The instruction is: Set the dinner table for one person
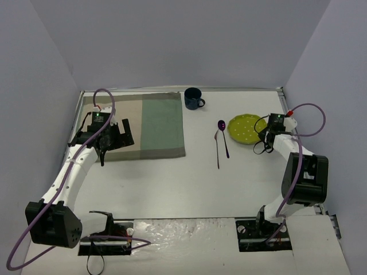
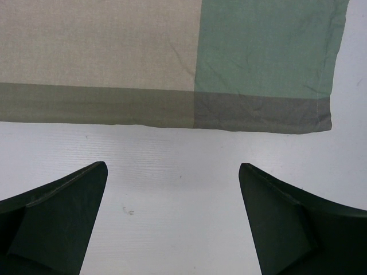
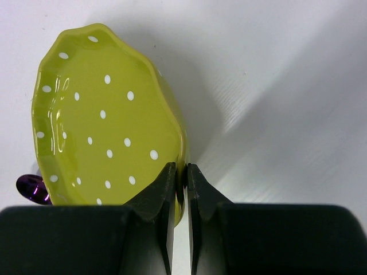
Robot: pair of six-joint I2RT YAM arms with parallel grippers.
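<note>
1. Bench (image 1: 172, 189) fills the overhead view, white and metal-rimmed, its long axis running left to right.
2. Far left lies a beige and green placemat (image 1: 143, 123); a dark blue mug (image 1: 192, 98) stands far centre, handle to the right, its inside too dark to read.
3. The right gripper (image 3: 179, 175) has its jaws pinched on the rim of the lime dotted plate (image 3: 109, 126), a grip only its wrist view shows. A purple spoon (image 1: 223, 137) lies just left.
4. The left gripper (image 2: 172, 172) hangs with jaws wide apart over bare bench, just near the placemat's near edge.
</note>
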